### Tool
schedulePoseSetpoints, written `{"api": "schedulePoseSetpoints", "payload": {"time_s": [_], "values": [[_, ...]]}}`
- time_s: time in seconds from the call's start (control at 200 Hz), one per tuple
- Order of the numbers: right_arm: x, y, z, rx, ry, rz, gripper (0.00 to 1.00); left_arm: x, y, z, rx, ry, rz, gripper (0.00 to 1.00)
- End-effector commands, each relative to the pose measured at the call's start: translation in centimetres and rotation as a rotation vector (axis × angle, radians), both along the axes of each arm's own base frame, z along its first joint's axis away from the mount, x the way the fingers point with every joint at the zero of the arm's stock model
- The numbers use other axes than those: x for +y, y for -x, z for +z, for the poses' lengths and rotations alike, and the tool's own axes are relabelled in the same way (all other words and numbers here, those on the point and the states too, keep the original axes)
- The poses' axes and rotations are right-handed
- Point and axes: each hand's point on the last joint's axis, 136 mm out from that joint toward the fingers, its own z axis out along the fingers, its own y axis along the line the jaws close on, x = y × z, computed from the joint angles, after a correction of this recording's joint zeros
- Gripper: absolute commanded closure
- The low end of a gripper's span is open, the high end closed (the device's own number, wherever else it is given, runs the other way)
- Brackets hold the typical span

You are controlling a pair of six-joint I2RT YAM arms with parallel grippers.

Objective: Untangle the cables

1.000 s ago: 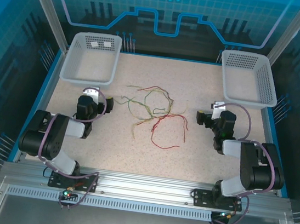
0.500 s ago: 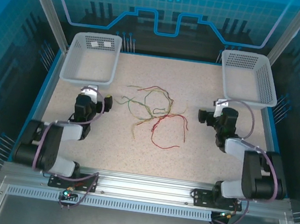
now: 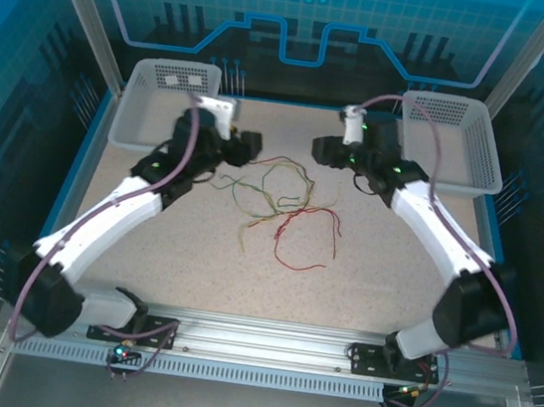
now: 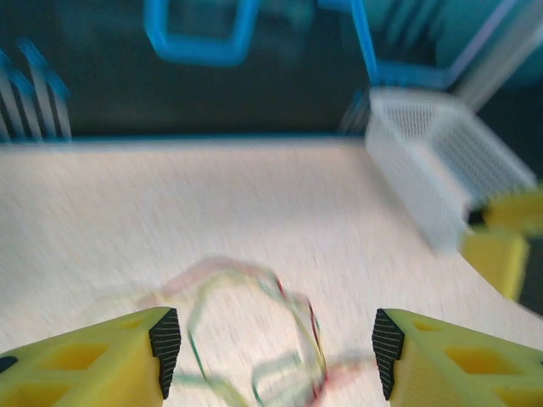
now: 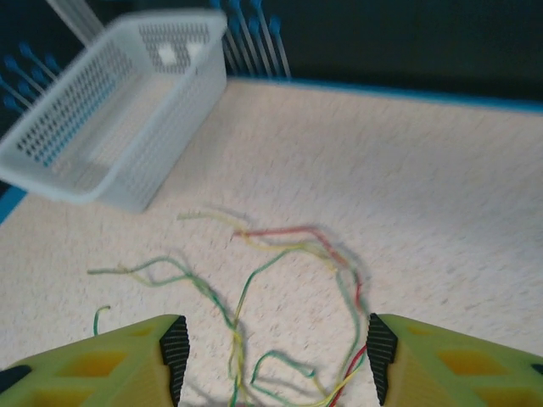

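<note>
**Left fingers** (image 4: 165,341): spread wide, nothing between the pads, released. In the left wrist view, which is blurred, the cables (image 4: 237,267) lie on the tabletop (image 4: 127,212) below and ahead of the gap and touch neither pad. At the right edge of that view, the yellow tips of the right fingers (image 4: 501,246) show just beside the near corner of the right basket (image 4: 424,178).

**Right fingers** (image 5: 174,346): spread wide, released, nothing gripped. The cables (image 5: 280,230) lie flat on the tabletop (image 5: 441,170) under and ahead of the gap. The left basket (image 5: 161,170) stands beyond them on the left.

**Top view:** the left fingers (image 3: 248,147) stand at the far-left edge of the tangle and the right fingers (image 3: 321,148) at its far-right edge. The 2 sets face each other.

**Cables** (image 3: 289,209): 1 loose tangle at the middle of the tabletop (image 3: 147,237).
- Red and yellow-green strands cross at several points.
- A red loop lies nearest the arm bases.
- Green strands trail to the left.
- The number of strands cannot be told.

**Surroundings:**
- The left arm (image 3: 110,212) and right arm (image 3: 440,226) both reach from the near edge toward the far middle.
- 2 white perforated baskets sit at the far corners, the left basket (image 3: 126,129) and the right basket (image 3: 489,152), both apart from the cables.
</note>
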Motion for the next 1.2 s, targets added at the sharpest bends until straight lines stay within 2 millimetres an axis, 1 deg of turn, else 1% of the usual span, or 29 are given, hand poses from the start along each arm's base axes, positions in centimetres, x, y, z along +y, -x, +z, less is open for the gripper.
{"api": "schedulePoseSetpoints", "payload": {"time_s": [0.0, 0.06, 0.155, 0.22, 0.29, 0.345, 0.38, 0.455, 0.54, 0.625, 0.72, 0.83, 0.946, 1.076, 1.166, 1.196], "values": [[0.5, 3.0, -6.1, 0.303, 0.070, 0.018, 0.40, -2.5, 2.8, -6.1, 0.264, -0.039, -0.104, 0.36], [1.7, 3.1, -6.6, 0.321, 0.095, 0.043, 0.41, -3.1, 2.8, -6.7, 0.284, -0.028, -0.117, 0.35], [3.3, 4.0, -7.2, 0.339, 0.146, 0.082, 0.41, -3.1, 3.2, -7.2, 0.295, -0.016, -0.120, 0.35], [4.3, 4.9, -7.7, 0.358, 0.142, 0.110, 0.42, -2.7, 3.5, -7.9, 0.291, -0.017, -0.108, 0.35], [5.3, 6.1, -8.6, 0.410, 0.093, 0.130, 0.43, -1.8, 4.0, -8.9, 0.309, -0.037, -0.084, 0.36], [5.7, 7.1, -9.5, 0.436, 0.092, 0.146, 0.48, -1.5, 4.6, -9.8, 0.328, -0.044, -0.081, 0.37], [5.1, 7.5, -10.3, 0.448, 0.131, 0.124, 0.48, -1.8, 5.1, -10.3, 0.340, -0.032, -0.103, 0.37], [2.3, 7.6, -11.3, 0.443, 0.199, 0.017, 0.49, -2.8, 6.3, -11.2, 0.374, -0.016, -0.161, 0.37], [-0.2, 7.2, -10.9, 0.399, 0.203, -0.064, 0.48, -3.6, 7.5, -12.4, 0.404, -0.091, -0.183, 0.36], [-2.5, 6.8, -10.3, 0.377, 0.214, -0.137, 0.46, -5.5, 9.1, -13.6, 0.461, -0.138, -0.264, 0.36], [-4.3, 6.7, -10.9, 0.403, 0.218, -0.182, 0.45, -7.5, 10.6, -14.8, 0.523, -0.145, -0.331, 0.36], [-5.5, 6.9, -12.1, 0.441, 0.193, -0.189, 0.44, -9.2, 11.8, -16.5, 0.557, -0.155, -0.367, 0.35], [-6.7, 7.4, -13.7, 0.462, 0.168, -0.206, 0.44, -10.2, 12.6, -18.4, 0.602, -0.171, -0.387, 0.34], [-7.5, 7.8, -14.8, 0.472, 0.096, -0.227, 0.44, -10.7, 12.9, -20.2, 0.630, -0.190, -0.397, 0.33], [-7.6, 7.9, -15.3, 0.470, 0.086, -0.233, 0.44, -10.6, 12.9, -21.7, 0.655, -0.210, -0.387, 0.33], [-7.5, 7.9, -15.3, 0.470, 0.081, -0.232, 0.45, -10.5, 12.8, -22.2, 0.661, -0.218, -0.380, 0.35]]}}
